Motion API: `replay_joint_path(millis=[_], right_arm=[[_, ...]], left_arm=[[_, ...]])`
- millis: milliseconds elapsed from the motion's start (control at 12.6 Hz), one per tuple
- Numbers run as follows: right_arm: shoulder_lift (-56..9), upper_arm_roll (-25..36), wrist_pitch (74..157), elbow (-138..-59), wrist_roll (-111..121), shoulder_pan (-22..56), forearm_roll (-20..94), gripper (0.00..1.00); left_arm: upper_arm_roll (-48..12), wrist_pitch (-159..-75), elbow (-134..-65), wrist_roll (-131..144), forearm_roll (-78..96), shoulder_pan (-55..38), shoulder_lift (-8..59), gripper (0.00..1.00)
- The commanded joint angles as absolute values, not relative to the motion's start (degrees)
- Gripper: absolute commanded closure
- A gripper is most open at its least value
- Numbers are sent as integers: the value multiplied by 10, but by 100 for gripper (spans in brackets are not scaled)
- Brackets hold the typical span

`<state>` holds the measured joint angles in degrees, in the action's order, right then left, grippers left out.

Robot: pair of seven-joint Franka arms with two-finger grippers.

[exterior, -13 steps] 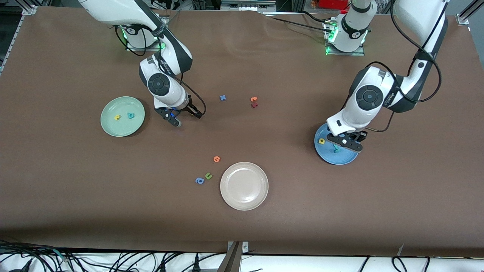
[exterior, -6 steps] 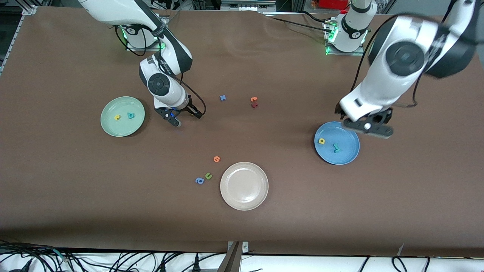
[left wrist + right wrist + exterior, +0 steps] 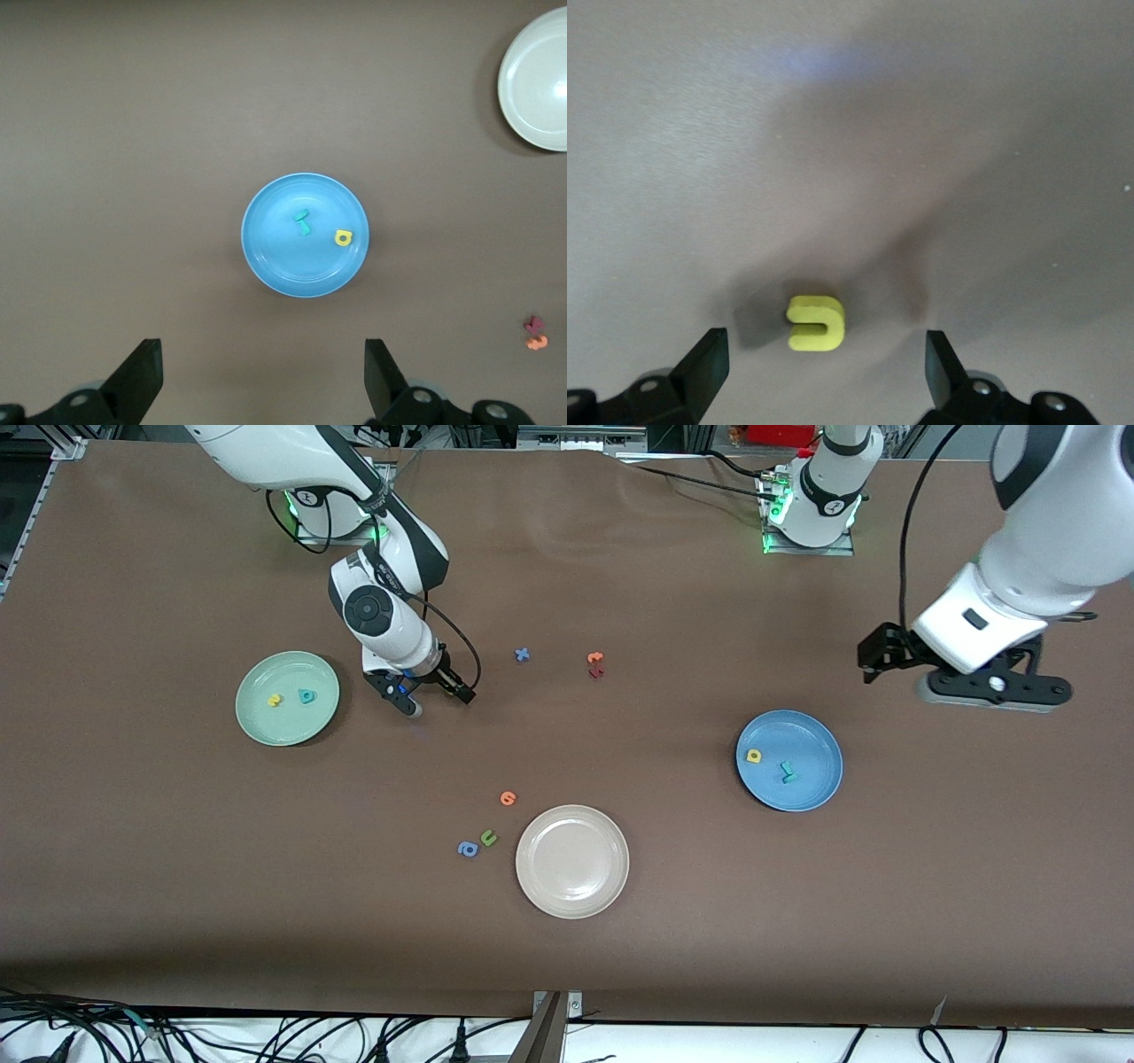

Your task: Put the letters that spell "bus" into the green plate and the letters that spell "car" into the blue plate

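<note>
No printed words, brands, numbers or signs legible anywhere. Only letter shapes to read, each a small toy.

On the green plate [image 3: 257, 726]: yellow s [image 3: 275, 701] beside teal b [image 3: 306, 696].

On the blue plate [image 3: 815, 788]: yellow a [image 3: 754, 756] near teal r [image 3: 786, 771].

Straight on the counter [image 3: 177, 850]: blue x [image 3: 523, 654]; olive-green u [image 3: 488, 837] just beside blue a [image 3: 468, 849]; yellow u [image 3: 816, 323], seen sideways in the right wrist view.

Orange letter [image 3: 595, 658] touching dark red letter [image 3: 596, 672], plus a lone orange one [image 3: 508, 798]: too small to read.
</note>
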<state>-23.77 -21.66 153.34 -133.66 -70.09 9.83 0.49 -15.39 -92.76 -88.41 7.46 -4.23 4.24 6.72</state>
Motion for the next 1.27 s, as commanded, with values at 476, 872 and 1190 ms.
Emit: replay_joint_path(millis=[476,872,1190], right_arm=[[-245,-213,1556,-1340,-714,103,3,5],[-259,-212,1572,-1340,-713,103,2,9],[-259,-211,1571,-1340,-705,103,1,73]], left_arm=[[-76,-920,-944,59,-7,-17,-9,0],[-80,-906,-953,48,-5,-15,-20,0],[-81,-905,-948,48,-2,-15,-16,0]])
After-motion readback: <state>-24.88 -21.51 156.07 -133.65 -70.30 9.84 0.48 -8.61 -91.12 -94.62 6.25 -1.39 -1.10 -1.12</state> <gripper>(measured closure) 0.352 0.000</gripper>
